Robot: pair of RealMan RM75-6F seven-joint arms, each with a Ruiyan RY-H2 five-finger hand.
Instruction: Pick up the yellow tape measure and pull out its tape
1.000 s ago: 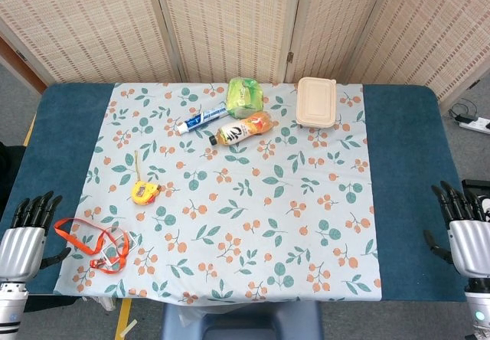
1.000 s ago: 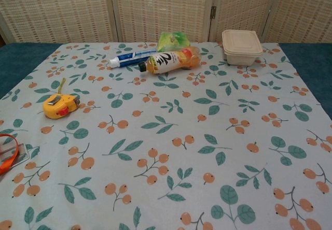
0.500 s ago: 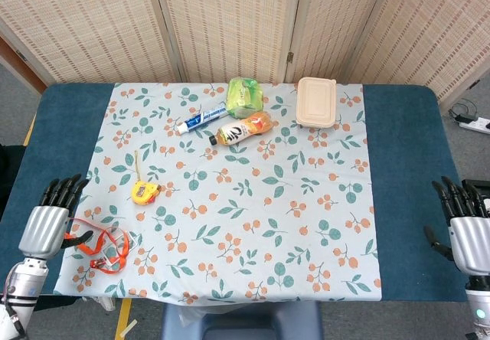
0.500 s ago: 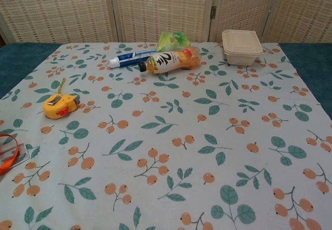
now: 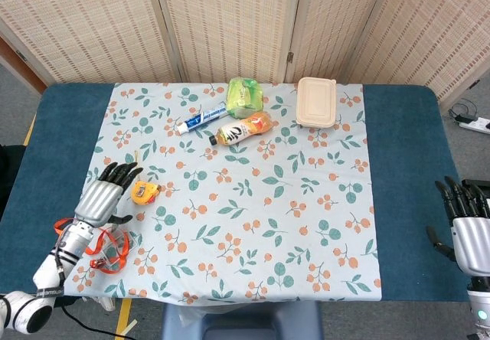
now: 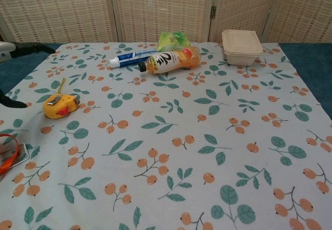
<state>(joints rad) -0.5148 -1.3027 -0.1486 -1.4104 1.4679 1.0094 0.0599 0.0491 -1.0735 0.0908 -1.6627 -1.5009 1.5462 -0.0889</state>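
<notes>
The small yellow tape measure with a red button point(image 5: 143, 192) lies on the leaf-and-berry printed tablecloth point(image 5: 253, 225), toward its left side, with a thin yellow strap trailing away from it toward the screens. Nothing holds it. Just beside it, on its left, the silver-backed left hand with black fingers point(image 5: 103, 197) reaches in over the cloth, fingers spread and empty — the fingertips sit close to the tape measure, but contact cannot be made out. In the chest view dark fingers and a sliver of the silver hand show at the left edge, near the tape measure point(image 6: 60, 105).

Under the left forearm lies an orange lanyard with a clear badge holder point(image 5: 107, 248), at the cloth's near-left corner.

At the far side of the cloth, well apart from the tape measure, a blue-and-white toothpaste tube point(image 5: 200, 118) lies next to an orange drink bottle on its side point(image 5: 243, 129), with a green plastic packet point(image 5: 244, 96) just behind them and a beige lidded food box point(image 5: 316, 101) to the right.

The right hand point(image 5: 468, 229) hangs at the table's near-right edge over the dark blue table cover point(image 5: 402, 187) — fingers apart, holding nothing.
</notes>
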